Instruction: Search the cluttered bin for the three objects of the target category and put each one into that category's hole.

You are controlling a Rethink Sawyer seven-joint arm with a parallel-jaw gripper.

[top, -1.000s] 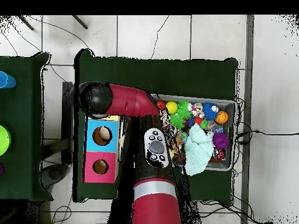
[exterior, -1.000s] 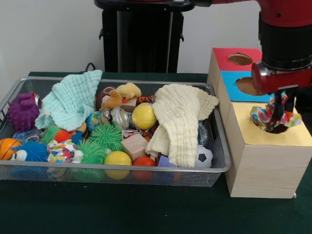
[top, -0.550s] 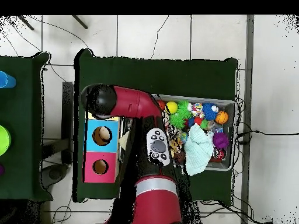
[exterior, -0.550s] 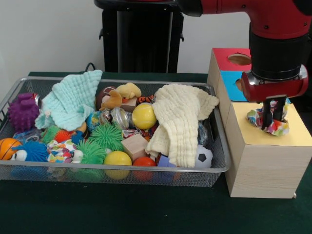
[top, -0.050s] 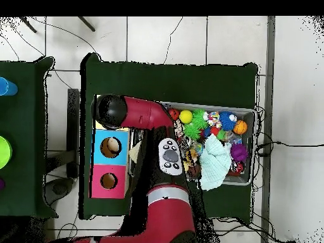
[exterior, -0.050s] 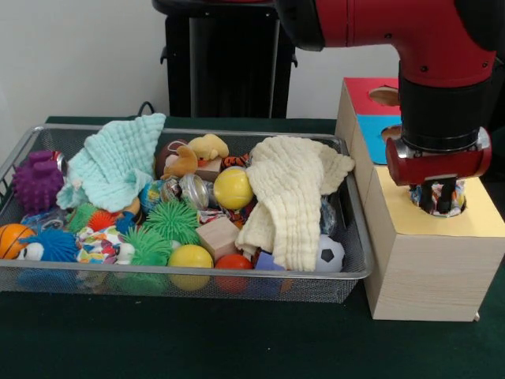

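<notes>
1. A multicoloured crumpled toy [exterior, -0.050s: 439, 199] sits at the hole in the yellow top of the wooden box [exterior, -0.050s: 430, 272], partly sunk, on the right of the front view.
2. The gripper [exterior, -0.050s: 436, 200] is straight above it, its dark fingers [exterior, -0.050s: 427, 197] closed narrowly on the multicoloured crumpled toy.
3. The red and black arm [exterior, -0.050s: 442, 79] comes down from above onto the yellow section; behind it lie the blue section [exterior, -0.050s: 376, 136] and the red section [exterior, -0.050s: 371, 91], each with a round hole.
4. Left of the wooden box, just beside it, stands the wire mesh bin [exterior, -0.050s: 347, 268] on the dark green desk [exterior, -0.050s: 237, 339].
5. In the bin, a cream cloth [exterior, -0.050s: 296, 189] drapes on the right and a mint cloth [exterior, -0.050s: 114, 162] on the left.
6. Between and before them lie a yellow ball [exterior, -0.050s: 233, 188], a green spiky ball [exterior, -0.050s: 170, 219], a wooden block [exterior, -0.050s: 217, 237] and a small soccer ball [exterior, -0.050s: 330, 253], and left of the mint cloth a purple spiky ball [exterior, -0.050s: 35, 180].
</notes>
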